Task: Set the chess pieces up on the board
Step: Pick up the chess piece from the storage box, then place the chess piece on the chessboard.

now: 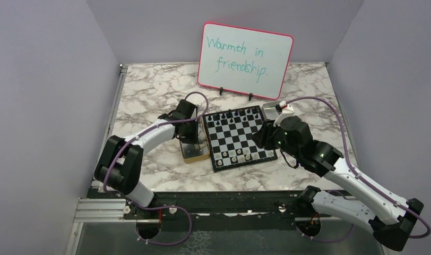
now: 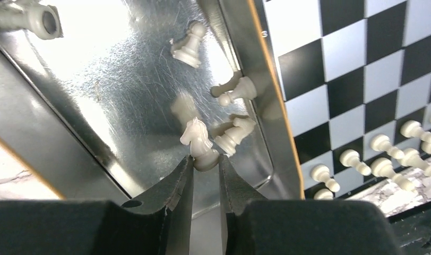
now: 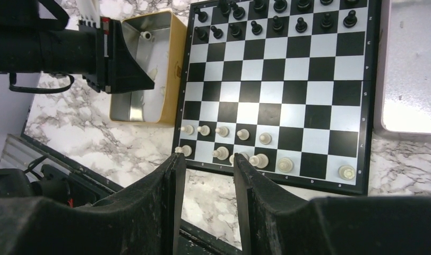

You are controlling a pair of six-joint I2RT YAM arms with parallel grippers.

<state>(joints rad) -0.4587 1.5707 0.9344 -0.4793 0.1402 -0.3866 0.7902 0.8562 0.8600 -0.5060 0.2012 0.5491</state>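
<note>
Left fingers (image 2: 205, 163) are narrow, tips pinching the base of a cream knight (image 2: 197, 137). The knight is held tipped over, head down, in the tin (image 2: 112, 90), close to its near wall. Loose pieces (image 2: 189, 48) lie in the tin too, all cream: one just beside the knight on the board side, one on its side against the wall nearest the board, one further back, one in the far corner. From above, the left arm reaches down into the tin, which sits on the tabletop (image 1: 149, 90) touching the left edge of the board (image 1: 240, 139).

Right fingers (image 3: 208, 159) are partly apart, about two board squares wide by eye, with nothing between them. They hang over the right part of the board, around its middle rows. From above, the right arm comes in low from the right, its wrist over the board's right edge.

The board lies about mid-tabletop. Cream pieces (image 3: 222, 131) stand on the near two rows: a run of pawns on the left of the second row, several pieces along the first row, with gaps on the right. Black pieces (image 3: 277, 22) stand in the far two rows, which look mostly filled. The middle rows are bare squares.

A silver tray (image 3: 410, 69) lies just right of the board. A pink-framed whiteboard (image 1: 245, 59) stands behind the board, with "Warmth in friendship." written on it in green.
</note>
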